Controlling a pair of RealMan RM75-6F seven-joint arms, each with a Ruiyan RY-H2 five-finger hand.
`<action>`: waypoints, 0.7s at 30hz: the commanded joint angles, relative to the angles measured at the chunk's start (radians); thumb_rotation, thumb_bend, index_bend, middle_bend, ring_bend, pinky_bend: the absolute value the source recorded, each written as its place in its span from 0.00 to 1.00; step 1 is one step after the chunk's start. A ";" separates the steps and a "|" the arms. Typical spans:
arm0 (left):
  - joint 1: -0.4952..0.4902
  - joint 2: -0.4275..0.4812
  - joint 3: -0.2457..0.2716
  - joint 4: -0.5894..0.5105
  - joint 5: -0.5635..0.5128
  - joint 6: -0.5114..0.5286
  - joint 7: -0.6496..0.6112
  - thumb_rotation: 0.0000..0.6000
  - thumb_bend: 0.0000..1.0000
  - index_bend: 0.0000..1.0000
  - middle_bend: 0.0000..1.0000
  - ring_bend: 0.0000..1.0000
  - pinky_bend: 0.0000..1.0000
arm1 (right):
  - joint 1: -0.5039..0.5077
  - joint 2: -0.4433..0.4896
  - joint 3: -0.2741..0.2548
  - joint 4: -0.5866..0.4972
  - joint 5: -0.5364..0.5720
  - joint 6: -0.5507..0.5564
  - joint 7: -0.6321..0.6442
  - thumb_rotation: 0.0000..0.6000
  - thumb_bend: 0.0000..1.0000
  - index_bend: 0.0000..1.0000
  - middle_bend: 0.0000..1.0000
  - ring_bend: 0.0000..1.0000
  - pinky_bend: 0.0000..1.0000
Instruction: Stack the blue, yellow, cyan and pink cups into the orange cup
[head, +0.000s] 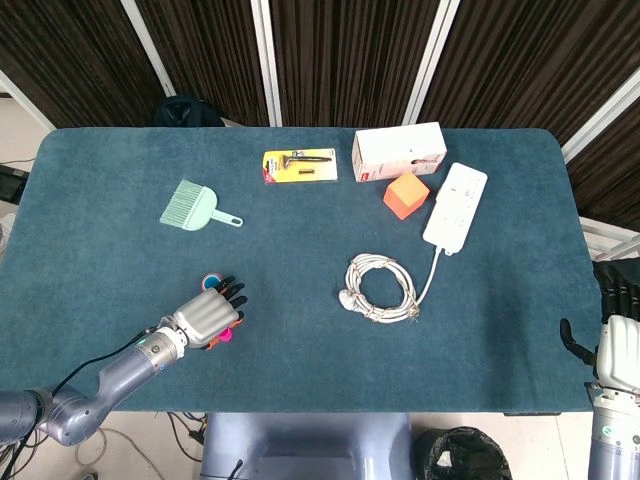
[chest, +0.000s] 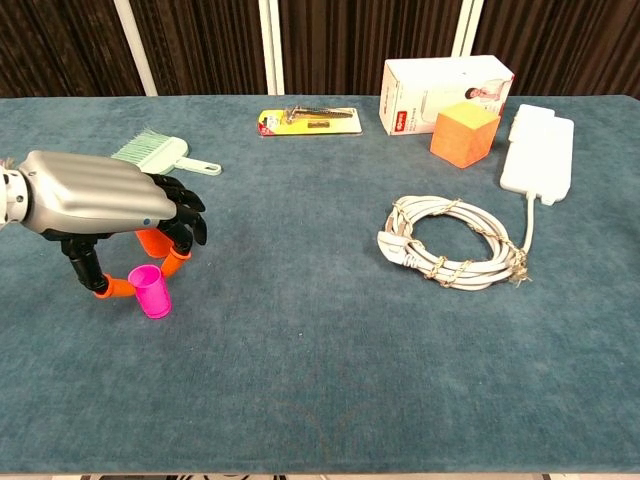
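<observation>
- The robot's left hand (chest: 95, 205), a grey metal hand with black fingers and orange fingertip pads, is at the near left of the blue-green carpeted table (chest: 330, 340), palm down.
- A thumb pad (chest: 115, 285) and a finger pad touch opposite sides of the small pink plastic cup (chest: 150, 292), which stands upright on the table; the hand appears to be pinching it.
- Just behind the fingers stands the orange plastic cup (chest: 150, 240), mostly hidden in the chest view. From above, the head view shows a blue rim inside it, so other cups seem already nested; how many cannot be told.
- The step in hand looks like the last one: taking up the pink cup. The next move calls for lifting it clear, carrying it a short way to the far side over the orange cup, and lowering it in upright.
- The right hand (head: 612, 330) hangs off the near right edge of the table, well apart from everything; whether its fingers are apart or curled cannot be told.
- Counted on the table: one pink cup, one orange cup stack, one mint green hand brush (head: 195, 206), one yellow carded tool pack (head: 299, 166), one white cardboard box (head: 398, 151), one orange cube (head: 406, 195), one white power strip (head: 455, 207) and one coiled white cable (head: 381, 287).
</observation>
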 joint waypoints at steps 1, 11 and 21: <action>0.000 -0.001 -0.002 -0.002 -0.003 0.004 0.004 1.00 0.37 0.53 0.19 0.00 0.00 | 0.000 0.000 0.000 -0.001 0.001 0.000 0.000 1.00 0.41 0.12 0.07 0.09 0.09; -0.004 0.047 -0.048 -0.058 0.009 0.054 0.000 1.00 0.38 0.53 0.19 0.00 0.00 | 0.001 -0.002 0.000 0.000 -0.001 -0.001 -0.002 1.00 0.41 0.13 0.07 0.09 0.09; 0.004 0.148 -0.128 -0.084 -0.033 0.105 -0.075 1.00 0.38 0.53 0.19 0.00 0.00 | 0.001 -0.004 -0.001 -0.002 -0.004 0.001 -0.005 1.00 0.41 0.13 0.07 0.09 0.09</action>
